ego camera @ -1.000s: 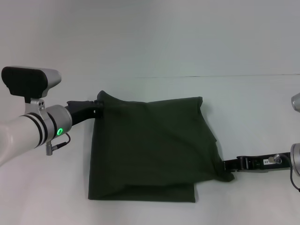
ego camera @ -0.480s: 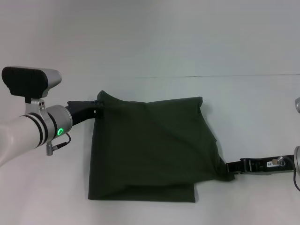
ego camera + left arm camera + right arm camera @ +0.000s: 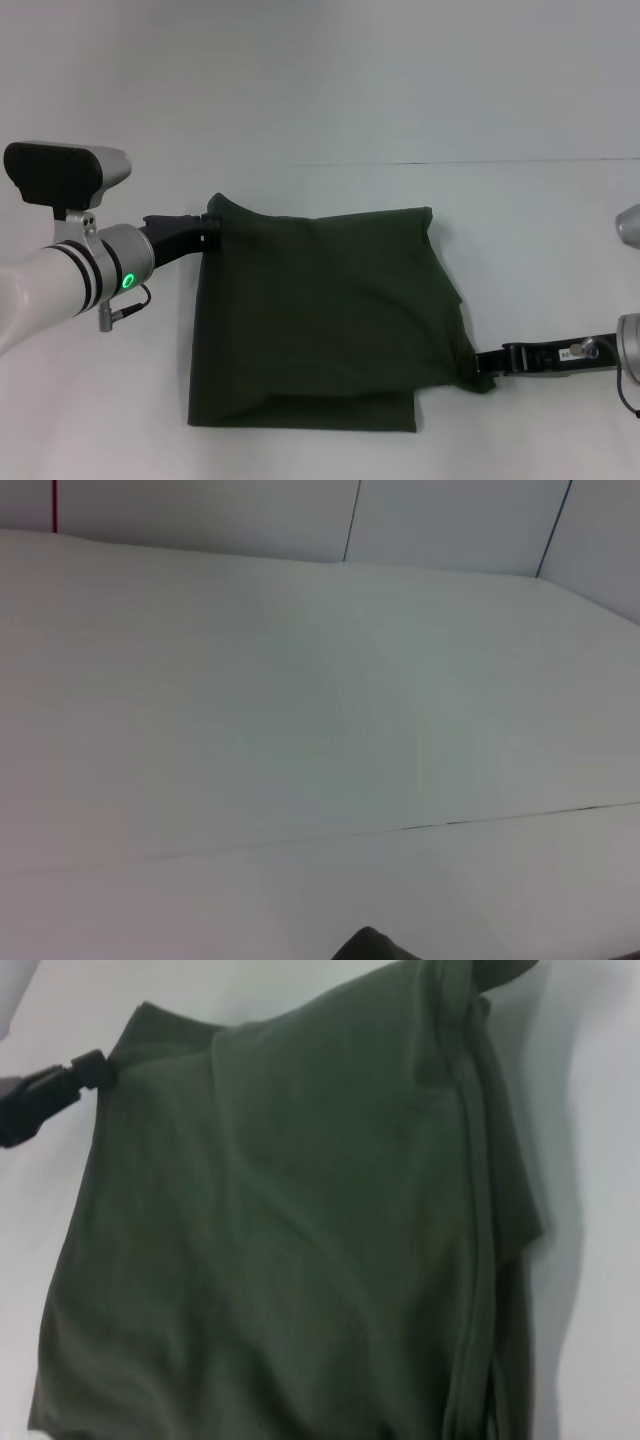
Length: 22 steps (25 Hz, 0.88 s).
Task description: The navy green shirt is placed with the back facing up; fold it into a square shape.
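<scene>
The navy green shirt point(image 3: 320, 310) lies partly folded on the white table, plain side showing, with a folded layer along its near edge. My left gripper point(image 3: 208, 228) is shut on the shirt's far left corner, which it holds slightly lifted. Over at the near right corner, my right gripper point(image 3: 482, 372) is part open at the cloth, which comes to a point. The right wrist view is filled by the shirt point(image 3: 300, 1230), with the left gripper point(image 3: 95, 1068) pinching its corner. Only a dark scrap of the shirt point(image 3: 375, 946) shows in the left wrist view.
The white table point(image 3: 320, 110) stretches all around the shirt, with a thin seam line point(image 3: 520, 161) running across behind it. Nothing else stands on it.
My right gripper has shifted nearer, first a little right and then back left, with the shirt's corner following. The left arm has held still.
</scene>
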Motion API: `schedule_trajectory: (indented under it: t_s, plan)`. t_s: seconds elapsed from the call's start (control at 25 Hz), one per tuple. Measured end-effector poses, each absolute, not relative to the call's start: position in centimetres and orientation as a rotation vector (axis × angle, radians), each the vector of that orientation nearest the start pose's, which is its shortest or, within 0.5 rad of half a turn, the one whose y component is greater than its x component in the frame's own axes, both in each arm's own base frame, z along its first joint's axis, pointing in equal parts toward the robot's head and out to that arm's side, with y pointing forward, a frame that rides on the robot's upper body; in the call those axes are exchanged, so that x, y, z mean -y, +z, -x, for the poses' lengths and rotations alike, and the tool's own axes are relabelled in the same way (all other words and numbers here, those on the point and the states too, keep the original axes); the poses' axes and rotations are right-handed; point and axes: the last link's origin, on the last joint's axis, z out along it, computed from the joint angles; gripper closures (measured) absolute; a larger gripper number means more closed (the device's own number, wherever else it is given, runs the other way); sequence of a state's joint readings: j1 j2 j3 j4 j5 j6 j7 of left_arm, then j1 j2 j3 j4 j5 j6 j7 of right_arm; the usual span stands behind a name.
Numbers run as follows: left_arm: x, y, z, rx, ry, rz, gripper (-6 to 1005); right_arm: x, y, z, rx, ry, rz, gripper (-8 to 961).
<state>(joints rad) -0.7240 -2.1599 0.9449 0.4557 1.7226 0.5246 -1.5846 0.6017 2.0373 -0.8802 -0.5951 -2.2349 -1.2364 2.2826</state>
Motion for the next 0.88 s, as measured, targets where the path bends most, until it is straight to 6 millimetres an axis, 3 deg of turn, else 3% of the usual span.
schedule_trajectory:
  t_s: [0.2,0.4,0.64,0.88]
  plan:
    - [-43.22,-5.25,25.77,1.009,-0.410,2.053,992,-35.50,-2.52,-29.42,-1.688,0.231,2.329,580]
    - [-43.23,-5.23,25.75,1.008,-0.410,2.053,993,-35.50,-2.50,-29.42,-1.689,0.230,2.329,655]
    - [-43.26,-5.21,25.73,1.007,-0.411,2.053,993,-35.51,-2.53,-29.34,-1.685,0.224,2.336,865]
    - [-43.37,-5.02,25.70,1.003,-0.414,2.048,993,-35.29,-2.39,-29.28,-1.673,0.232,2.357,918]
